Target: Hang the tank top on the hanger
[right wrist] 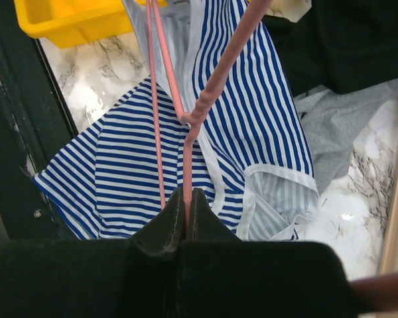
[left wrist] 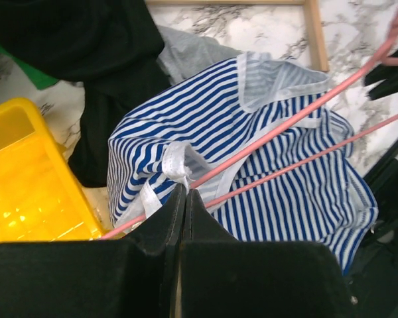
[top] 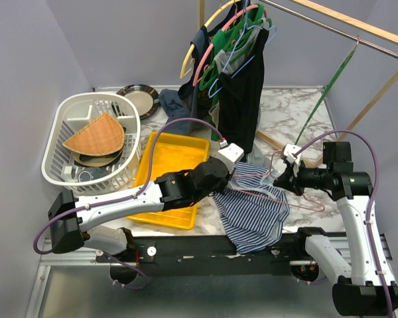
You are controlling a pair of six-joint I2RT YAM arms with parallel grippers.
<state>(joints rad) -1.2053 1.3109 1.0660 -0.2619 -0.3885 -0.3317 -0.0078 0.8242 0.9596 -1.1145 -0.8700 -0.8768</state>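
Here the right end effector (right wrist: pixel 187 196) was clamped on the hanger (right wrist: pixel 186 159); the left end effector (left wrist: pixel 186 193) pinched the tank top (left wrist: pixel 285 212) by a strap, cloth spread ahead on the counter (right wrist: pixel 96 79). The thin strap might slip, or tugging twist the hanger loose.

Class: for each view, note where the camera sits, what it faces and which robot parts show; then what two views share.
Top external: above and behind the bases, looking down on the table; the left arm and right arm show.
Left wrist: on the left arm, facing down at the tank top; the closed left fingers show.
Right wrist: on the right arm, facing down at the hanger pinched in the right fingers.
Shared: both wrist views show tank top, hanger and yellow tray.
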